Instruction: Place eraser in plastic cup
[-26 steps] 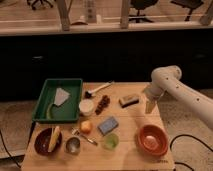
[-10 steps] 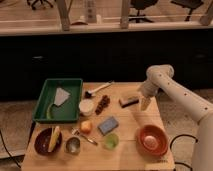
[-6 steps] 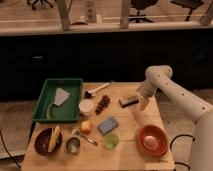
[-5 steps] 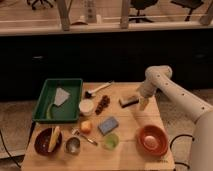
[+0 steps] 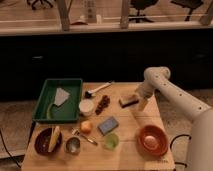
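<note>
While gripper (image 5: 142, 103) flanks eraser (image 5: 128, 100), pad (image 5: 107, 125) lies near cup (image 5: 111, 142).

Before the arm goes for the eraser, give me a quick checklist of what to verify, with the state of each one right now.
1. Eraser free to pick: ok, it lies flat with nothing on it.
2. Gripper lined up: ok, it is close beside the eraser; contact cannot tell.
3. Plastic cup upright, mouth open: ok, near the table's front edge.
4. Cup empty: cannot tell.
5. Path from eraser to cup: not ok if low, as the blue-grey pad lies between them; probably lift over it.
</note>
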Controlling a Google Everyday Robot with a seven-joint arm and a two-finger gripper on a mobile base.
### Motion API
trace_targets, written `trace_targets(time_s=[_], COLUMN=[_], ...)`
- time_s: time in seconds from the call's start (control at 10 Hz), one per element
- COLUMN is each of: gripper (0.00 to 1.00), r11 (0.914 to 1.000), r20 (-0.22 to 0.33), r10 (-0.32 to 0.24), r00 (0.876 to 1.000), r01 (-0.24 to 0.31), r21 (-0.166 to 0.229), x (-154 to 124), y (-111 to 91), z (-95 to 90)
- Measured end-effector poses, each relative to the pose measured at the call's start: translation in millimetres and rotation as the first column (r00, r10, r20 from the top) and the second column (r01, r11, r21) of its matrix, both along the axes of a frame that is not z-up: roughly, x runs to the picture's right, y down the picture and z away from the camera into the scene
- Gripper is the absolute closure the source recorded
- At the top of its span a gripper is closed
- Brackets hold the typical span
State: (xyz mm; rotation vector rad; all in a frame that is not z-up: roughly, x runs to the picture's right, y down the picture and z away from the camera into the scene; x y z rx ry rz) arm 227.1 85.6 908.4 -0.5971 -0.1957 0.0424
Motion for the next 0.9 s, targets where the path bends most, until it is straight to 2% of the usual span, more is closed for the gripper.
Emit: trace_targets(time_s=[0.9], gripper=[0.20], r11=[0.9999], r20=[0.011], r10=[-0.004], r00=[1.000], r01=[0.004], r21=[-0.009], x=[2.2], y=[8.3], z=[10.5])
